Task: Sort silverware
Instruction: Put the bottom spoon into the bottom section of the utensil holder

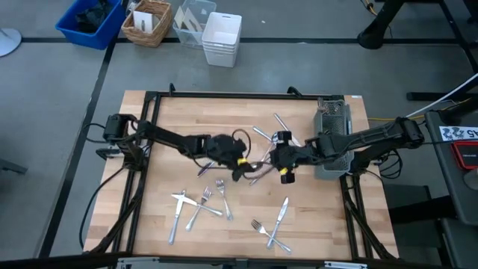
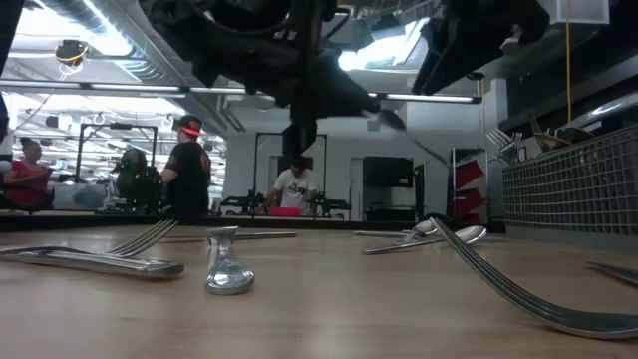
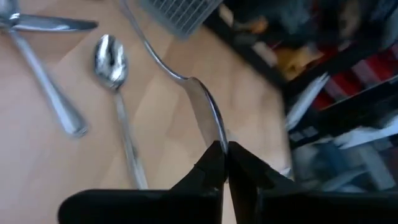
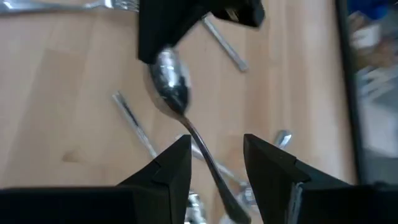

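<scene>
The left claw (image 3: 225, 163) is clamped on a spoon (image 3: 202, 109), pinching it by the bowl so the handle juts out ahead toward the right claw (image 4: 216, 163). That one stands apart, fingers straddling the handle, not yet touching it. The hold is thin and on curved metal, so the spoon could pivot or slip if the right claw closes off-centre or either arm pulls early. Beneath and just beyond both claws, more silverware (image 1: 200, 205) lies loose on the desk (image 1: 149, 179), some crossed. The mesh caddy (image 1: 333, 119) sits behind the right claw. From above, dark wrists hide the handover itself; the low view shows undersides and the held spoon.
</scene>
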Tool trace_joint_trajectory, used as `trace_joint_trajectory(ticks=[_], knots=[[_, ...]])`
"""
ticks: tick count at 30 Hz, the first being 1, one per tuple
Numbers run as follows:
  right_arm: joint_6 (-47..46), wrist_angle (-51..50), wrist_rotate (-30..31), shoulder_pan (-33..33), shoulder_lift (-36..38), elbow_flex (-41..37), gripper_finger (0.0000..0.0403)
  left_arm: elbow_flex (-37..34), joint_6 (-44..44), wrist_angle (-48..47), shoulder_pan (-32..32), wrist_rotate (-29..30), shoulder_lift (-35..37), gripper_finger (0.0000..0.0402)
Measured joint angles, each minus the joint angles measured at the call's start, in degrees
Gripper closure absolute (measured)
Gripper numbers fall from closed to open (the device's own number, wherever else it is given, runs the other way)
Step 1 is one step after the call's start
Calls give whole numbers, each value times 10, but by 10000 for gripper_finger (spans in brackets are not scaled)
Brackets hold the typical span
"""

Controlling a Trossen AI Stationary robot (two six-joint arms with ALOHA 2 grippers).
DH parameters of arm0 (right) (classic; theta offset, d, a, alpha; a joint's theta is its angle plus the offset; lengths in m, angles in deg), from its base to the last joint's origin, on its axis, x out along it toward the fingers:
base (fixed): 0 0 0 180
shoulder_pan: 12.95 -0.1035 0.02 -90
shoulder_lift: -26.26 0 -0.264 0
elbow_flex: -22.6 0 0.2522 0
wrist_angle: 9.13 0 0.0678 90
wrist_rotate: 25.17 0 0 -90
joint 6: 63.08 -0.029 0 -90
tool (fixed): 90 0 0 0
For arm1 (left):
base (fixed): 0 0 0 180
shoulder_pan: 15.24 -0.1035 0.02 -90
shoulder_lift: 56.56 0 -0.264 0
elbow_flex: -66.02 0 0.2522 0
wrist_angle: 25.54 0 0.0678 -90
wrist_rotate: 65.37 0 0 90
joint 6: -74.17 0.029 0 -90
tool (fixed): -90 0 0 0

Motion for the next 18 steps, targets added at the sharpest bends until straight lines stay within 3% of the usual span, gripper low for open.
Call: trace_joint_trajectory(ticks=[4,9,18], knots=[[18,1,126,-51,0,0,256,0,-63,58,-42,-59,0,399],[20,1,291,-109,0,0,256,0,-131,159,-80,-79,0,399],[48,4,457,-152,0,0,256,0,-194,277,-92,-64,0,399]])
